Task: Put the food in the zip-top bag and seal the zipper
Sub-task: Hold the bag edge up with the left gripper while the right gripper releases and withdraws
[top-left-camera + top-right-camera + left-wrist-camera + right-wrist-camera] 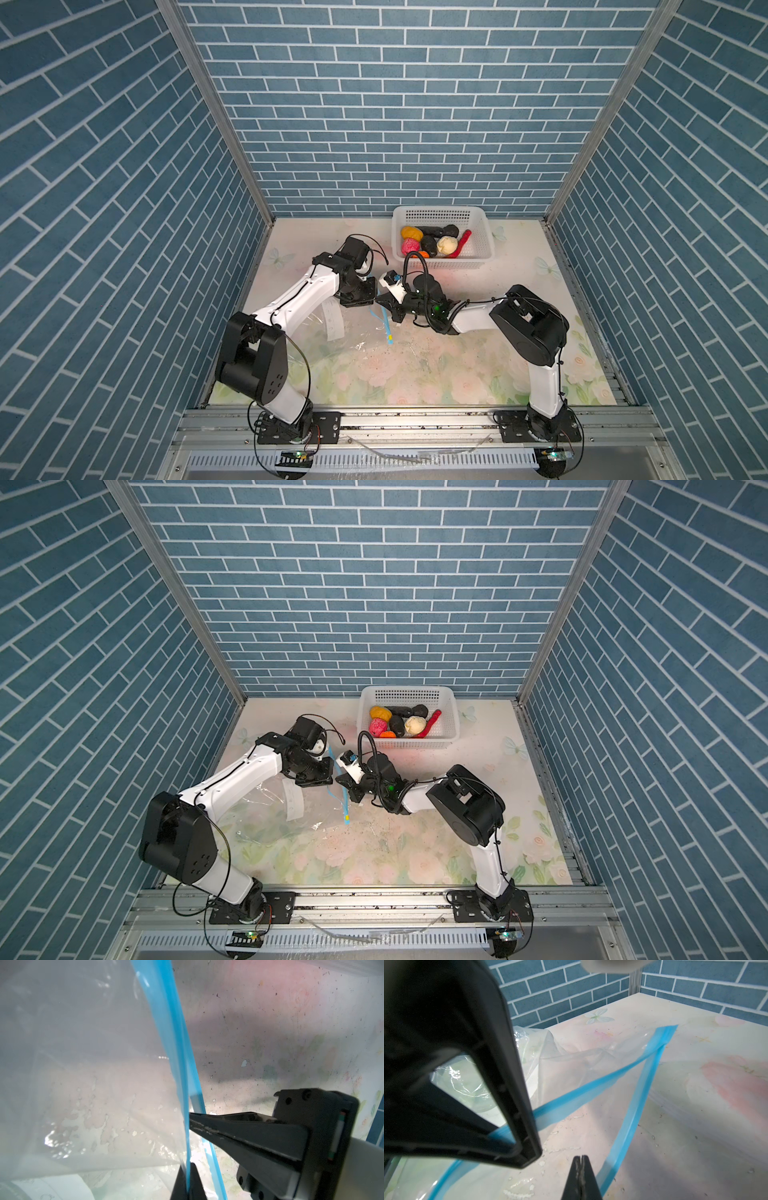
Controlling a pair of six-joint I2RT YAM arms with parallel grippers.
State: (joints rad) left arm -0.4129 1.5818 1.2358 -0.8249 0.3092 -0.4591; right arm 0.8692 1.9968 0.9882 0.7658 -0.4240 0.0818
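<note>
Gaping clear zip-top bag (pixel 83 1043), blue zipper (pixel 166 1022)

Nothing can be read; the white label (pixel 333 322) on the bag (pixel 361 334), near the left hand (pixel 372 300), bears only faint illegible marks.

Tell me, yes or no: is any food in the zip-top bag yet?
No; in a top view all the toy food lies in the white basket, and the clear zip-top bag holds nothing.

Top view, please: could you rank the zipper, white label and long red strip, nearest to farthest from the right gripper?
1. zipper, at the right gripper
2. white label, on the bag, left side
3. long red strip, in the far basket
</note>
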